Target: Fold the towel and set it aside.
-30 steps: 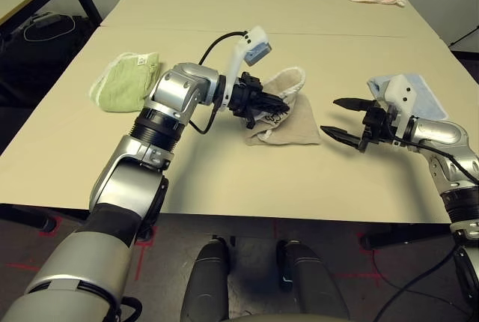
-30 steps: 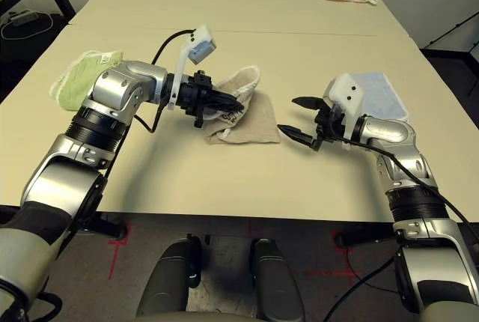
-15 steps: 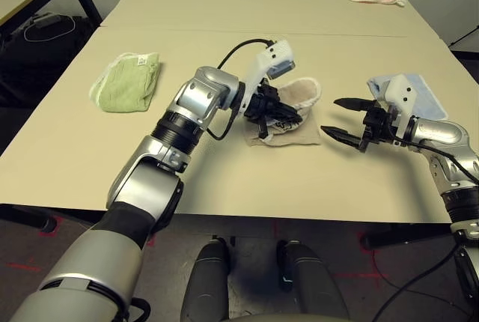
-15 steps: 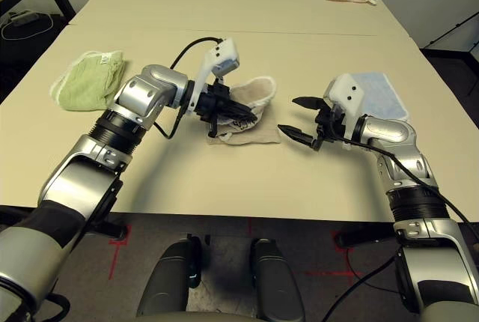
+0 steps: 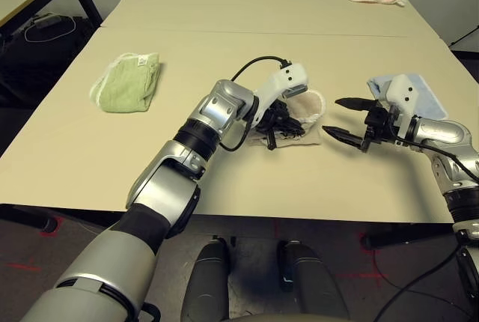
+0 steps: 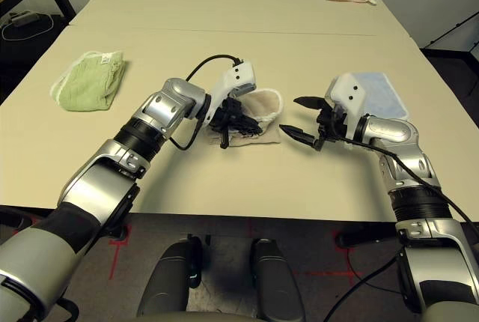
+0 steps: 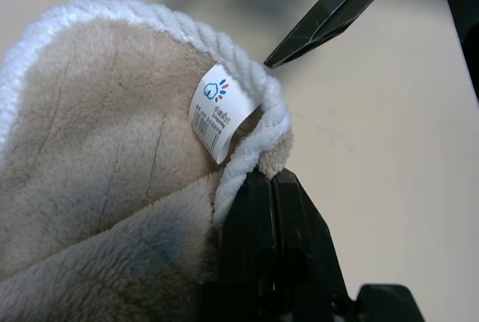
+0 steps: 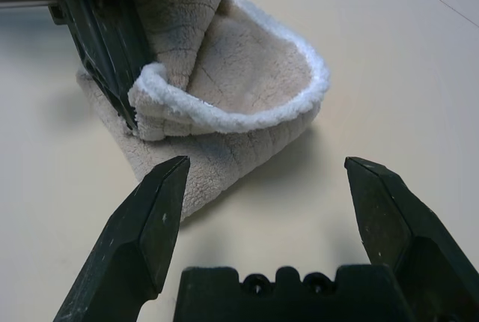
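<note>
Towel [image 5: 293,118] pinched at edge by left gripper [image 5: 283,121]; right gripper [image 5: 349,118], jaws wide, just beside, facing folded end.

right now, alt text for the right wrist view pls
The right gripper hangs open just above the beige table, aimed at the tan towel lying bunched ahead of it. The left gripper is shut on the towel's white-edged corner, holding it lifted and curled over the rest.
</note>
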